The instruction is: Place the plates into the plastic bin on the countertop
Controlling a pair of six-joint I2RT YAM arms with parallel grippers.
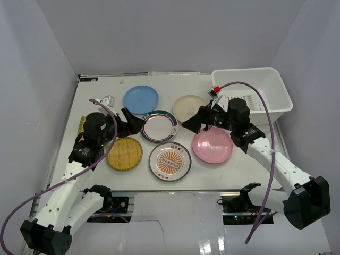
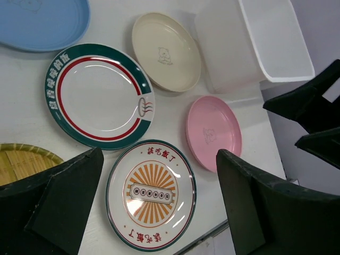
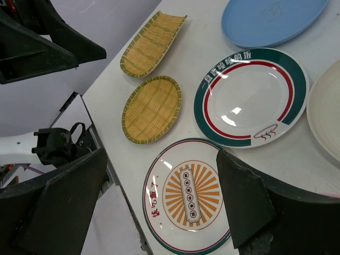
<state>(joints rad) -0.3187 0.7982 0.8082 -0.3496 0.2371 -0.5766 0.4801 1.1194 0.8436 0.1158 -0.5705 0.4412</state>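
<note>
plates, six in all, lie flat on the white worktop (image 1: 180,85), while the plastic bin (image 1: 249,81) stands at its far right corner with no plate in it yet. the left arm (image 1: 95,133) hovers just beside the near-left edge of the teal-rimmed plate (image 1: 159,126), its jaws spread wide and empty. the right arm (image 1: 239,114) stretches out from the bin side, jaws equally wide and holding nothing, poised between the cream plate (image 1: 189,108) and the pink plate (image 1: 212,145). the blue plate (image 1: 141,99) sits farthest back; the woven yellow plate (image 1: 124,153) and the sunburst plate (image 1: 170,161) lie nearest the arms. an oblong woven dish (image 3: 151,42) shows at the worktop's left edge in the right wrist view.

the job looks to be at its first pick. the right arm, closest to the bin, seems best placed to start with cream or pink. every plate lies flush, so the grip will likely have to be on the rim. come in low and tilted, slip one finger under the lip and the other over it, close firmly, then lift clear before swinging. carry the plate above the bin's rolled rim and set it down flat at one end, leaving room for the rest. with both arms crowding the middle, one should probably wait while the other moves.
</note>
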